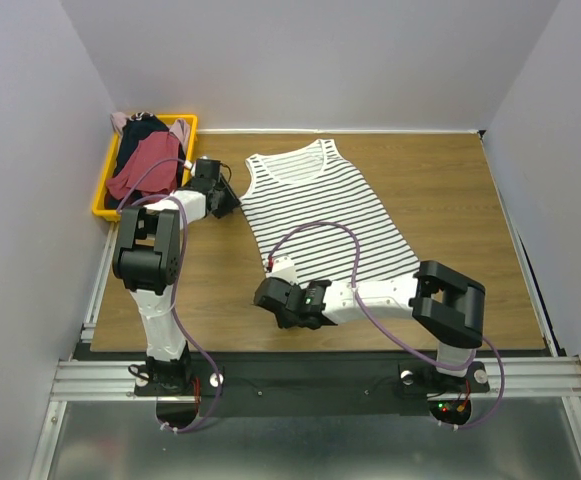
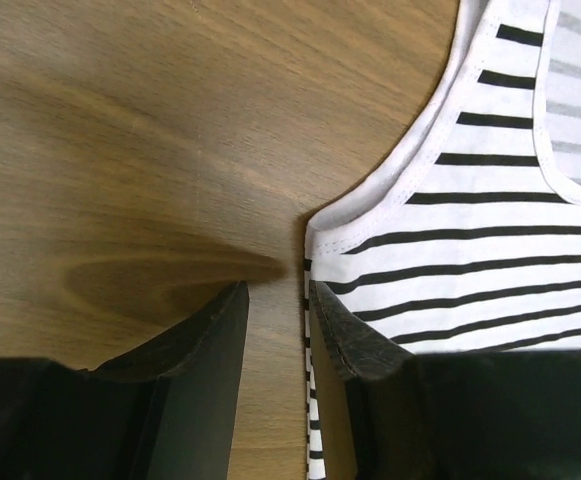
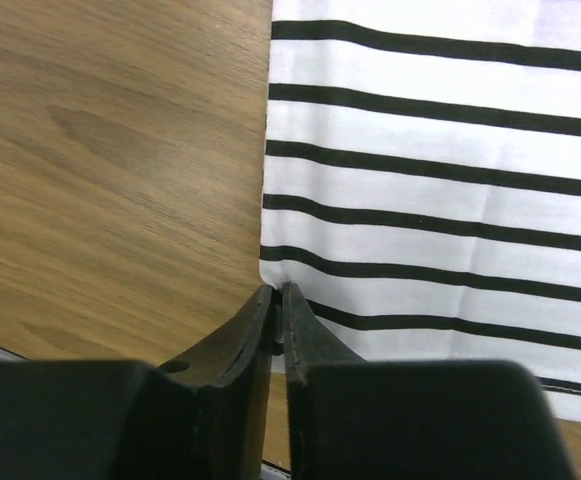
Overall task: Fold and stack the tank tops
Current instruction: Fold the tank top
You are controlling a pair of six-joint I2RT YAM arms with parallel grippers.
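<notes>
The white tank top with thin black stripes (image 1: 320,210) lies spread flat on the wooden table, neck toward the far side. My left gripper (image 1: 225,200) is at its left armhole. In the left wrist view it (image 2: 275,295) is open and low on the table, straddling the top's side edge (image 2: 470,250). My right gripper (image 1: 269,288) is at the near left hem corner. In the right wrist view it (image 3: 277,292) is shut on the striped cloth's side edge (image 3: 430,150). The dark red top (image 1: 145,165), a navy one (image 1: 145,128) and a pale pink one (image 1: 180,130) lie bunched in a bin.
A yellow bin (image 1: 100,205) stands at the far left edge of the table and holds the other tops. Grey walls close in the left, back and right sides. The arm cables loop over the near part of the table.
</notes>
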